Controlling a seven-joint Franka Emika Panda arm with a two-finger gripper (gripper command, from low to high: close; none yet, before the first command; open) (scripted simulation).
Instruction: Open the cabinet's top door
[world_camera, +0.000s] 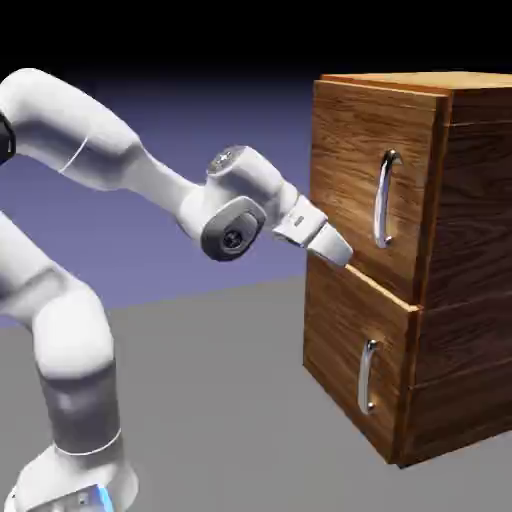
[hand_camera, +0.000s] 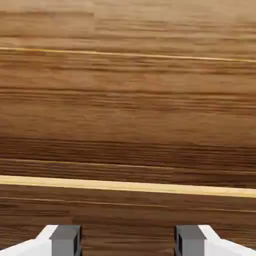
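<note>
1. The gripper (hand_camera: 128, 241) is standing wide, its two grey fingertips (hand_camera: 66, 241) well apart at the bottom of the hand view, with nothing showing between them but wood grain.
2. In the exterior view, the hand is tilting down toward the exterior view's right, its tip showing near the seam between the two doors; whether it is touching the wood, I cannot tell.
3. The arm (world_camera: 160, 185) is reaching over from the exterior view's left.
4. The top door (world_camera: 350, 160) is sitting closed above the seam, its long curved silver handle (world_camera: 382, 200) rising upright to the exterior view's right of the gripper, apart from it.
5. The lower door (world_camera: 345, 335), with a smaller silver handle (world_camera: 367, 376), is sitting closed below.
6. The cabinet (world_camera: 470, 200) is standing upright at the exterior view's right.
</note>
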